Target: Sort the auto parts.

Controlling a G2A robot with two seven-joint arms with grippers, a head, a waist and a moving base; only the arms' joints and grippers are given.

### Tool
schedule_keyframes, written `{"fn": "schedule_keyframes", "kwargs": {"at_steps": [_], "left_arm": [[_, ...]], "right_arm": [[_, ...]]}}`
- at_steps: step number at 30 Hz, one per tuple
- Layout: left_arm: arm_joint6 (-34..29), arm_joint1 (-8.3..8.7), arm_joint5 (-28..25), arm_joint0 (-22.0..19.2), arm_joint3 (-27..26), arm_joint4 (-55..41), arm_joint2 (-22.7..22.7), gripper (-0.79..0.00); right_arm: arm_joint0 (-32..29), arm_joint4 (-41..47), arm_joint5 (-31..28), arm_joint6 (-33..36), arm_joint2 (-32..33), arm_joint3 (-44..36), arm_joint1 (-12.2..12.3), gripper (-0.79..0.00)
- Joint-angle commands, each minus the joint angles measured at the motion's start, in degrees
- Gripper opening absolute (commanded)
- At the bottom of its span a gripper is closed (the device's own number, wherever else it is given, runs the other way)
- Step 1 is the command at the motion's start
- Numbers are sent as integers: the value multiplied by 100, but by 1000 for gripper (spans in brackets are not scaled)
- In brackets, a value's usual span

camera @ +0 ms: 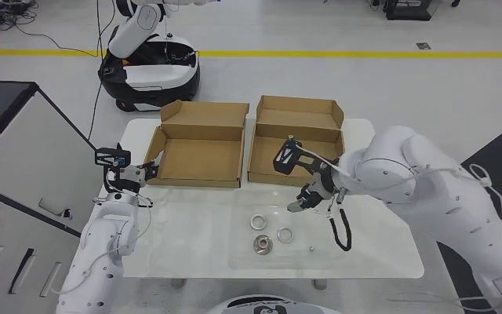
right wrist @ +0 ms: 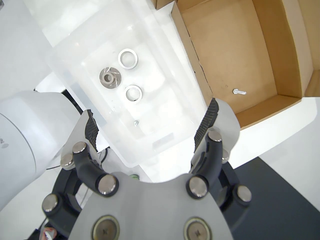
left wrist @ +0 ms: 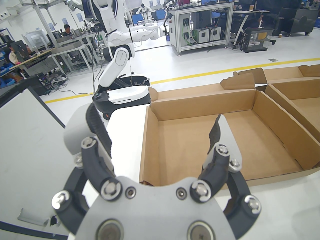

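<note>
**Current state.** The right pincer (right wrist: pixel 150 111) is hanging wide open, holding nothing, above the clear tray (right wrist: pixel 160 51) at the tray edge facing the right box (right wrist: pixel 225 38). The left pincer (left wrist: pixel 155 114) is also standing wide open and empty, well apart from the tray, beside the outer wall of the left box (left wrist: pixel 200 131). The tray is resting on the desk (camera: pixel 196 235), just in front of both boxes.

**Step in hand (judged).** The right pincer is preparing to pick the next part out of the tray. The small bolt (right wrist: pixel 136 123) is looking like the target, since a second bolt (right wrist: pixel 239 91) is already lying in the right box, just beyond the tray.

**Doing it well.** The pick is calling for three things:
1. Centring the open jaws over the small bolt before descending.
2. Descending straight down, keeping both fingers inside the tray walls.
3. Closing across the bolt slowly, because so small a part is likely to roll on the smooth tray floor.

**Part relative to pincer.** The small bolt is lying alone on the tray floor, well toward the desk's front edge from the right pincer and slightly nearer one finger. A ring (right wrist: pixel 127 58), a second ring (right wrist: pixel 133 93) and a flanged disc (right wrist: pixel 109 78) are lying grouped toward the tray's middle, apart from the bolt.
</note>
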Motion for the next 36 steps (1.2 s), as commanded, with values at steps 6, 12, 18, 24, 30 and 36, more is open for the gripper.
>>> {"fn": "schedule_keyframes", "kwargs": {"at_steps": [6,12,18,24,30,36], "left_arm": [[0,0,0,0,0,0,0,0],[0,0,0,0,0,0,0,0],[0,0,0,0,0,0,0,0],[0,0,0,0,0,0,0,0],[0,0,0,0,0,0,0,0],[0,0,0,0,0,0,0,0]], "right_arm": [[378,214,-361,0,-742,-245,332,0],[807,479,-358,0,-1402,-386,637,0],[1106,697,-262,0,-1944,-489,841,0],[1157,682,-182,0,-2402,-523,915,0],[1042,624,-144,-25,-2526,-425,867,0],[1000,522,-113,-102,-2530,-389,836,0]]}}
